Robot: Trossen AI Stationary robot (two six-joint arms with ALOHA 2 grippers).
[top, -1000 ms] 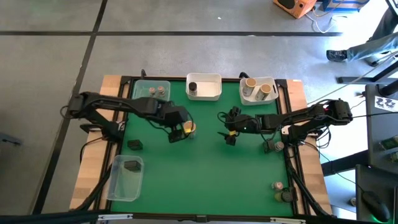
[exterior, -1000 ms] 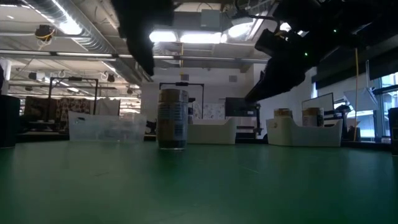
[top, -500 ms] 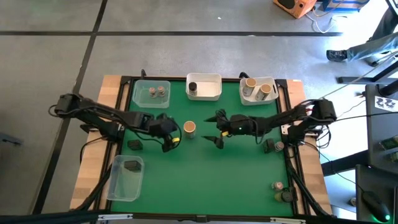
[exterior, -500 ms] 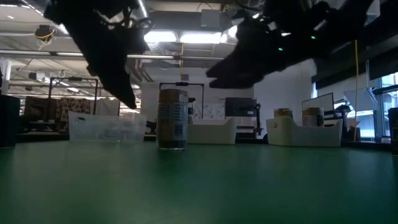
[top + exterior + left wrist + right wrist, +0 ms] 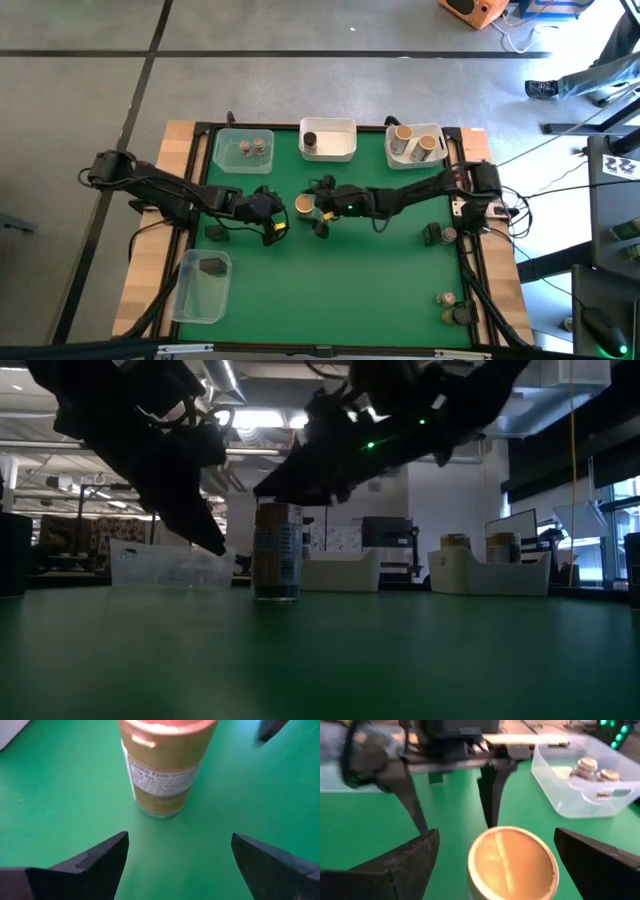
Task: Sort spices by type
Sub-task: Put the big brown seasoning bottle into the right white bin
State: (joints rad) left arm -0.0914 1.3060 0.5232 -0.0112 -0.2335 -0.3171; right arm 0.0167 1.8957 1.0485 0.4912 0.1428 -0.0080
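A spice jar with a tan lid (image 5: 304,205) stands upright on its base on the green mat, mid-table; the low view also shows the jar (image 5: 278,550). My right gripper (image 5: 318,208) is open, reaching in from the table's right, one finger on either side of the jar's lid (image 5: 512,862) without touching it. My left gripper (image 5: 272,226) is open, just left of and nearer than the jar, and points at the jar's label (image 5: 162,777). My left gripper's fingers (image 5: 490,795) show beyond the jar in the right wrist view.
Along the far edge stand a clear tub (image 5: 243,148) with two grey-lidded jars, a white tub (image 5: 328,140) with a dark cylinder, and a white tub (image 5: 415,145) with two tan-lidded jars. A near-left clear tub (image 5: 203,285) holds a dark block. Another block (image 5: 216,232) and loose jars (image 5: 432,235) lie around.
My right gripper has swept toward the table's left, from mid-table to the jar, and now straddles it. My left gripper has come lower. The jar has stayed in place.
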